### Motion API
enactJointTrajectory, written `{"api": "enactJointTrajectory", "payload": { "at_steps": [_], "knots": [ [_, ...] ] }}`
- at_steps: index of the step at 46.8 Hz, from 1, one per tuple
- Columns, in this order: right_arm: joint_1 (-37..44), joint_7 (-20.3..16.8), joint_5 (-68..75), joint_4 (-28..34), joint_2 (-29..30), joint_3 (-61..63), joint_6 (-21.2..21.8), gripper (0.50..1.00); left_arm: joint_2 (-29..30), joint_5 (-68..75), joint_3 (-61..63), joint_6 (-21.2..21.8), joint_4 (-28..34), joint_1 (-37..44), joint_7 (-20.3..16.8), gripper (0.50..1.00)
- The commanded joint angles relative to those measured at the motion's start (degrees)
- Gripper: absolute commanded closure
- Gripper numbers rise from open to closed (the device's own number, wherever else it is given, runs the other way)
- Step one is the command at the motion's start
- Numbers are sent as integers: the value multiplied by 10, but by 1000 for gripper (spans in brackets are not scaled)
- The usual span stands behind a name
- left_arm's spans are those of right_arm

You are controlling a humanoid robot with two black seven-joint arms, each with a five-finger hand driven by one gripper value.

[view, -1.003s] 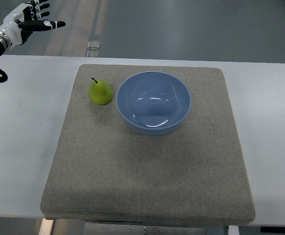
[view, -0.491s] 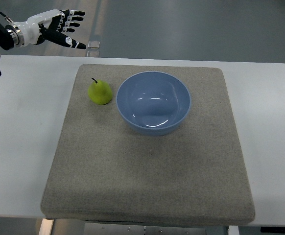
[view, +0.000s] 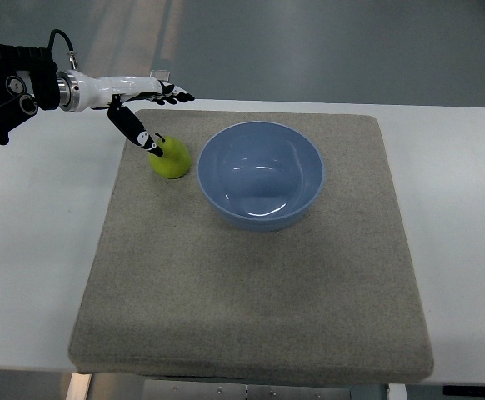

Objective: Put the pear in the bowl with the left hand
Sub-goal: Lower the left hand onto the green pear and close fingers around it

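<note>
- Left hand (view: pixel 147 104) sits in the upper left of the frame; its arm enters from the left edge.
- Fingers (view: pixel 176 97) are spread and extended, pointing right over the far edge of the mat (view: pixel 251 317). They hold nothing.
- Thumb (view: pixel 134 129) angles down and right. In the image its tip overlaps the upper left side of the pear (view: pixel 171 158); actual contact can't be confirmed from this angle.
- Pear: green, stem up, resting on the mat in its upper left area, not grasped.
- Pear sits just beside the left rim of the bowl (view: pixel 261 173). A small gap between them can be made out.
- Bowl: blue, upright, on the upper middle of the mat, with only light reflections showing inside.
- Mat: grey felt-like square covering most of the white table (view: pixel 34 250), with its near edge close to the bottom of the frame.
- Right arm doesn't show anywhere in the top view.
</note>
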Motion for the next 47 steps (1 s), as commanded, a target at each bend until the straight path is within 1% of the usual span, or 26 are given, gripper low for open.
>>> {"api": "enactJointTrajectory", "payload": {
  "at_steps": [1,7,19,25,32,47],
  "knots": [
    [0,0,0,0,0,0,0,574,-1,43,0,2,0,-4,-9,523],
    [0,0,0,0,0,0,0,574,-4,71,0,1,-1,-18,-19,523],
    [0,0,0,0,0,0,0,574,-4,121,22,8,-18,-21,-24,527],
    [0,0,0,0,0,1,0,574,-5,131,26,23,-17,-15,-26,529],
    [0,0,0,0,0,0,0,574,-17,138,50,61,-16,-16,-25,525],
    [0,0,0,0,0,0,0,574,-28,133,51,67,-9,-4,-25,521]
  ]
}}
